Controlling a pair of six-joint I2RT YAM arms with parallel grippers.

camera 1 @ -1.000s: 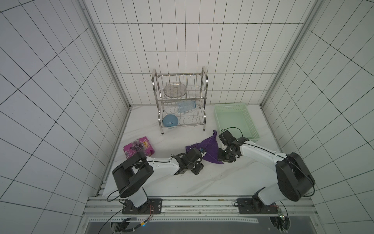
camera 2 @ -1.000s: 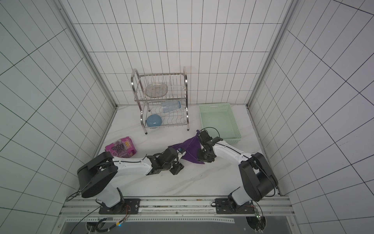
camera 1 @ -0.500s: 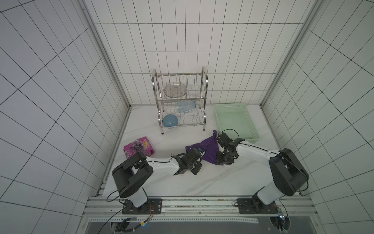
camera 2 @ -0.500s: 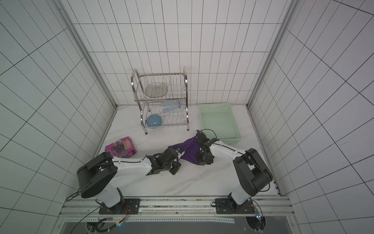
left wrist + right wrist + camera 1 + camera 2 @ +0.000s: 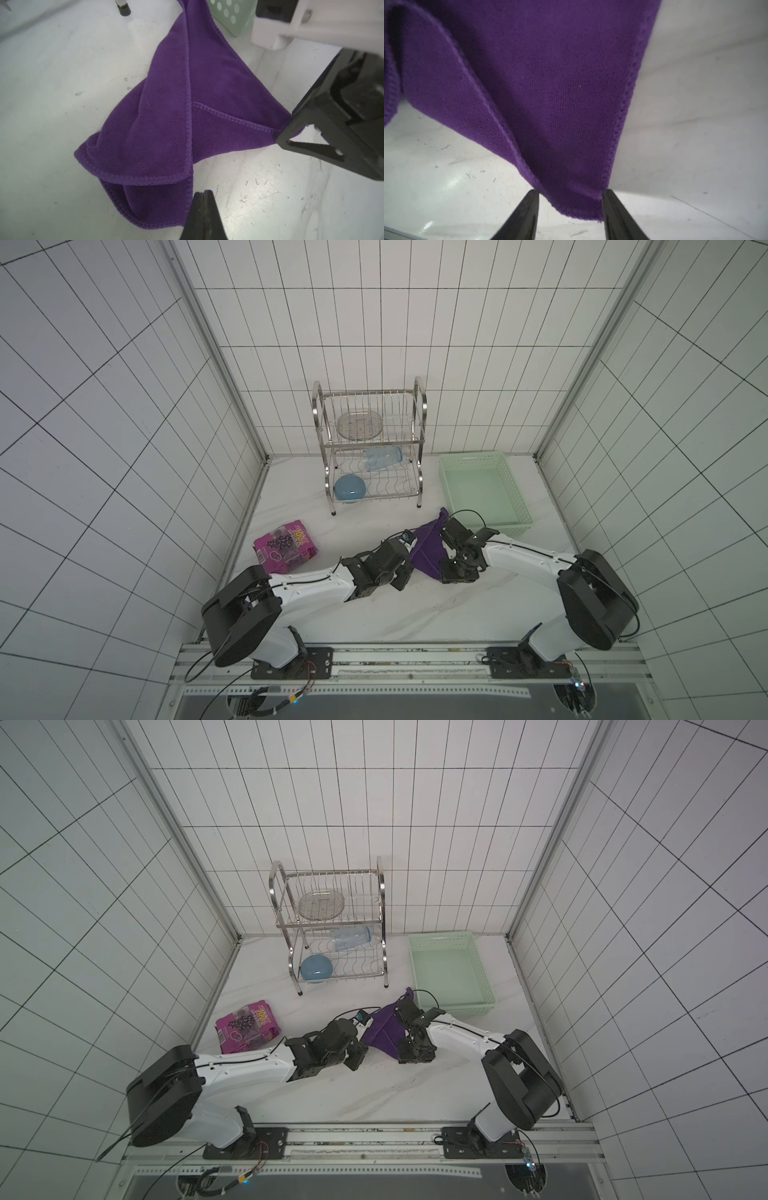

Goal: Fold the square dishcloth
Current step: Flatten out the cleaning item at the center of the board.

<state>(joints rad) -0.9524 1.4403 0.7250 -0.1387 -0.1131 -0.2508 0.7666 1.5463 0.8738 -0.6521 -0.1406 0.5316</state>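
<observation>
We flank the square dishcloth [image 5: 166,124].
Left gripper [image 5: 203,195] pressed together beside its edge; right gripper [image 5: 569,196] spread astride its corner.

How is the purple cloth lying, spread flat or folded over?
Folded over, but untidily. In the left wrist view the deep purple soft dishcloth shows stitched hems crossing and one layer lying on another.

Square dishcloth [image 5: 166,124], deep purple, loosely folded over itself, on white table [image 5: 52,83]
</observation>
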